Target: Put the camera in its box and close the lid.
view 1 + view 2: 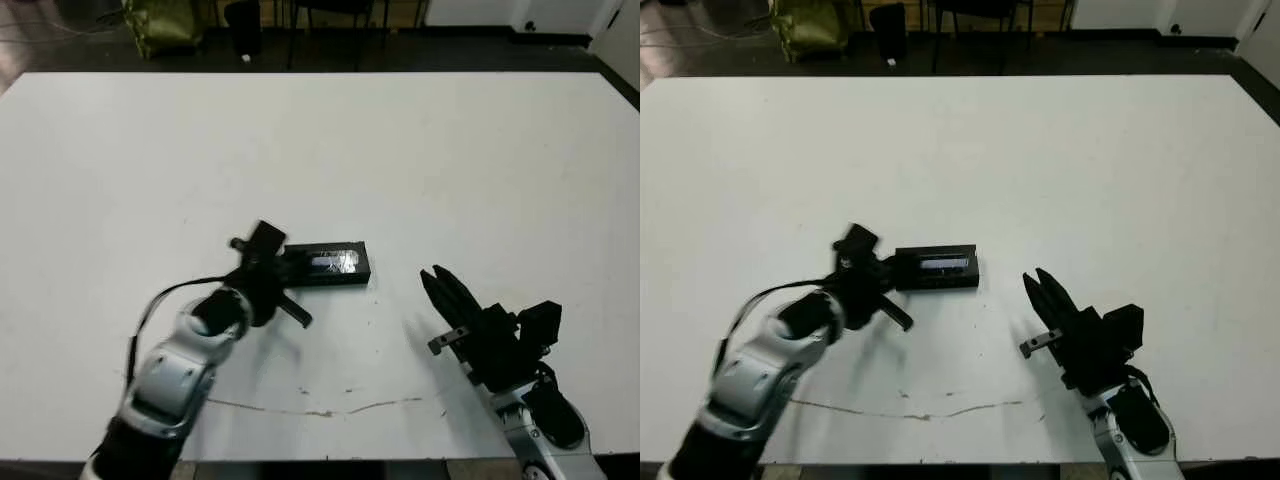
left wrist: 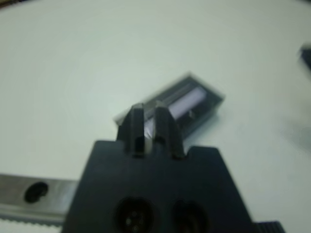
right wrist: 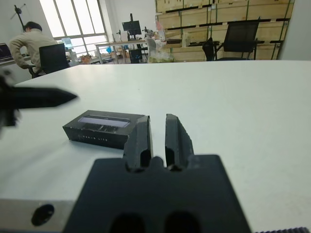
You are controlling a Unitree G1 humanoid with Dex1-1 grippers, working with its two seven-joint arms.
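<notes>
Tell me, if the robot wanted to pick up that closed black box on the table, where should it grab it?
Probably across its two long sides near the middle, coming from above. The box lies flat with the lid on, long and narrow, so the fingers could span its short width. The left gripper is nearest, at its end.

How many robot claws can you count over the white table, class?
2. The left claw is by the near end of the black closed box; the right claw hovers apart, to the box's right.
</notes>
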